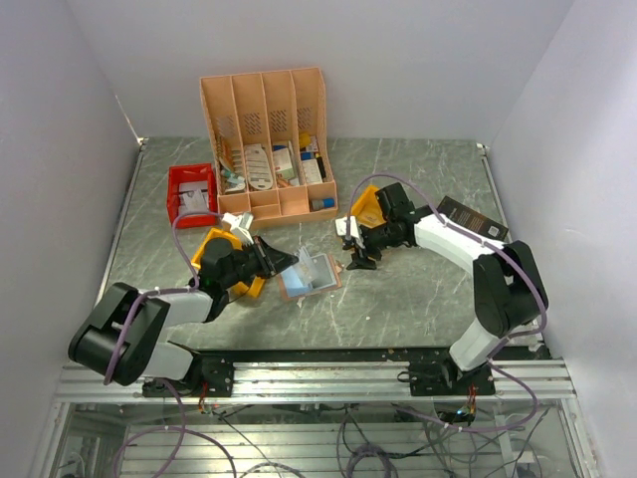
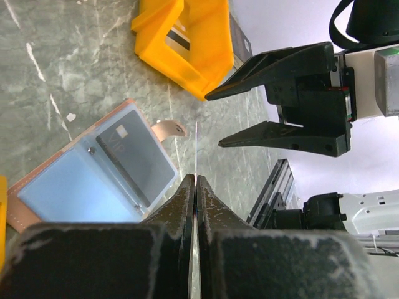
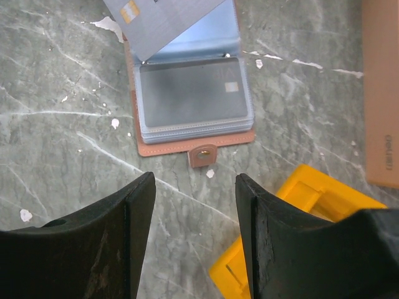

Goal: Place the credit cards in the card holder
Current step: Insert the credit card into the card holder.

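Observation:
The tan card holder [image 1: 299, 291] lies open on the table, its bluish pocket panels facing up. My left gripper [image 1: 289, 261] is shut on a pale credit card [image 1: 317, 266] held tilted over the holder. In the left wrist view the card [image 2: 196, 146] shows edge-on between my closed fingers [image 2: 184, 205], beside the holder [image 2: 75, 187]. My right gripper [image 1: 356, 255] is open and empty just right of the holder. The right wrist view shows the holder [image 3: 156, 148], a grey card [image 3: 190, 93] in its pocket, and the held card [image 3: 162, 22] above.
A peach slotted organiser [image 1: 267, 139] with leaflets stands at the back. A red bin [image 1: 191, 191] sits left of it. A black book [image 1: 473, 217] lies at the right. A yellow plastic piece [image 1: 366, 207] rests behind my right gripper.

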Action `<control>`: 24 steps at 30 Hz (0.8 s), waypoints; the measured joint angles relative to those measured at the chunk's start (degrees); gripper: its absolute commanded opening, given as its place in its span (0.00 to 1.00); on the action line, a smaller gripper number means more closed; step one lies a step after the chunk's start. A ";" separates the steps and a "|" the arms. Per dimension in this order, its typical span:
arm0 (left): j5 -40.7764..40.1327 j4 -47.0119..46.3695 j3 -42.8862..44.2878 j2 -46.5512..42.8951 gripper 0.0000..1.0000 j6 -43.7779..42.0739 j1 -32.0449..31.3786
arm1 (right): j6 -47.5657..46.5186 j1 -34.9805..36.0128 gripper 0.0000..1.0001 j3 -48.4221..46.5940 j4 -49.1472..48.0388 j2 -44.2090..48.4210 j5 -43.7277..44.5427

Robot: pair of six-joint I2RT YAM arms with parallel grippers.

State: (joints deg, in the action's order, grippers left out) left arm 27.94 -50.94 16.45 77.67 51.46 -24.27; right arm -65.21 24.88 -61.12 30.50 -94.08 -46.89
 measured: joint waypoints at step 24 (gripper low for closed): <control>-1.68 7.80 1.46 5.29 0.07 -0.85 1.81 | 5.92 10.23 0.45 -2.84 -3.72 -10.95 7.15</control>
State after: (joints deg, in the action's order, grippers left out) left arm 26.26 -43.13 17.91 82.96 50.61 -22.46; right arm -59.29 35.11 -63.96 26.79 -105.03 -39.75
